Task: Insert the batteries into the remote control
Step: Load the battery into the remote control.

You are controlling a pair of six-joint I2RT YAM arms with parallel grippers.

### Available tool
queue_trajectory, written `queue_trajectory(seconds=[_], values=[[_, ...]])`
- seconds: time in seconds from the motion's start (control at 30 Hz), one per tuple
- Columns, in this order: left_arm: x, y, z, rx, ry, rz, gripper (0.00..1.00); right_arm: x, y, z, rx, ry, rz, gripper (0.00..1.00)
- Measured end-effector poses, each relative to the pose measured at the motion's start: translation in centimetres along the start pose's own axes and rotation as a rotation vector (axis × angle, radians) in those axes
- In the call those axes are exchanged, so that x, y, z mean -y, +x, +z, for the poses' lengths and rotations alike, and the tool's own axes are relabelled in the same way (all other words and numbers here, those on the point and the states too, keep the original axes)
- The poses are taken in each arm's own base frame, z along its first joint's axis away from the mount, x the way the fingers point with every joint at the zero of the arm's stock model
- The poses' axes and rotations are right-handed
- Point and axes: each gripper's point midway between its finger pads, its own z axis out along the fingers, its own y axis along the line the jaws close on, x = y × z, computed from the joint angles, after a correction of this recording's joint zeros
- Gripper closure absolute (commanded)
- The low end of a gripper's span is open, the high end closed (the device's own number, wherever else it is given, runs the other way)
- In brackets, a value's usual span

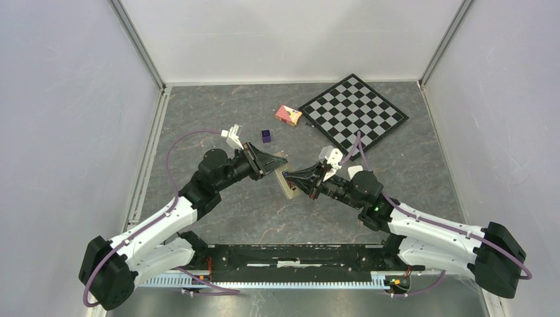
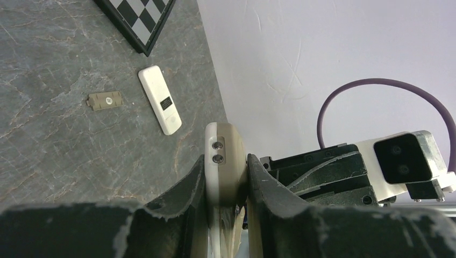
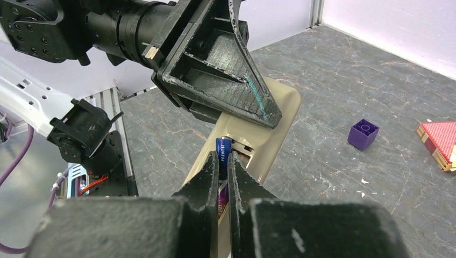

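Midway, judging by how things lie. Lifted clear of the table (image 1: 218, 119) and pinched by its front and back faces in the left jaws: the remote control (image 3: 271, 121), olive-tan back turned toward the other arm, bay open. Clamped hard on that shell and on nothing else.

Narrowed onto one of the batteries (image 3: 223, 146) with the right jaws, gripped around the body, metal tip forward, right at the mouth of the bay. Perhaps just touching its edge, though hard to say from this angle whether inside the slot at all. Not seated yet, going by the length showing outside.

Lying on the table just beside a white remote (image 2: 160, 99): a small tan cover (image 2: 105, 100), likely the bay lid, so already off. No telling whether another cell sits inside, with the bay mostly hidden behind the jaws. No spare cells found in any view.

Left to do, as a guess: press this cell home the right way round, fit any others, snap the lid back on.

Writing: "HUATAI" down the blue-purple sleeve of the held cell, read with some doubt. A dark label patch on the white remote, too small to read. Some raised mark on the tan cover, illegible. Without text: a chessboard (image 1: 353, 109), a purple brick (image 3: 363, 133), a red patterned box (image 3: 440, 137).
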Motion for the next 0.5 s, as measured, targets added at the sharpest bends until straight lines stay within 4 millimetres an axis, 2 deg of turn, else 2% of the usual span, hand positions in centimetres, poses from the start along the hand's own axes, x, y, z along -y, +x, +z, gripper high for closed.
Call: queue_trajectory(seconds=[0.5], values=[[-0.81, -0.50, -0.27, 0.036, -0.048, -0.008, 0.98, 0.82, 0.38, -0.46, -0.003, 0.056, 0.019, 0.80]])
